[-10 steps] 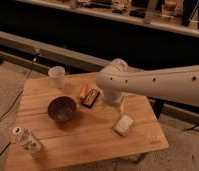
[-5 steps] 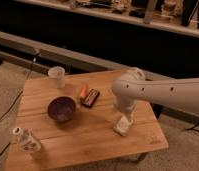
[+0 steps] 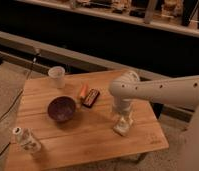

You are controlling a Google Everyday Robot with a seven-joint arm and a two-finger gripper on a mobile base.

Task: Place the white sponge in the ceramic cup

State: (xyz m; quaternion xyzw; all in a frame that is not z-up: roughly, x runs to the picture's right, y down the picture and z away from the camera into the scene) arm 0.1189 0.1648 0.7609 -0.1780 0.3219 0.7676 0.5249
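Observation:
The white sponge [image 3: 122, 127] lies on the wooden table [image 3: 88, 135] near its right front part. My gripper [image 3: 122, 118] points straight down right over the sponge and is still well above it, with the pale arm coming in from the right. The jaws stand open above the sponge, and the wrist hides part of it. The ceramic cup [image 3: 57, 76] stands upright at the table's far left corner, well away from the gripper.
A dark purple-brown bowl [image 3: 61, 108] sits left of centre. A dark bar [image 3: 91, 97] with an orange-red item [image 3: 83, 91] beside it lies to the right of the bowl. A clear plastic bottle [image 3: 27, 140] stands at the front left corner. The table's right edge is close to the sponge.
The arm has moved mostly down, and the gripper now stands over the sponge.

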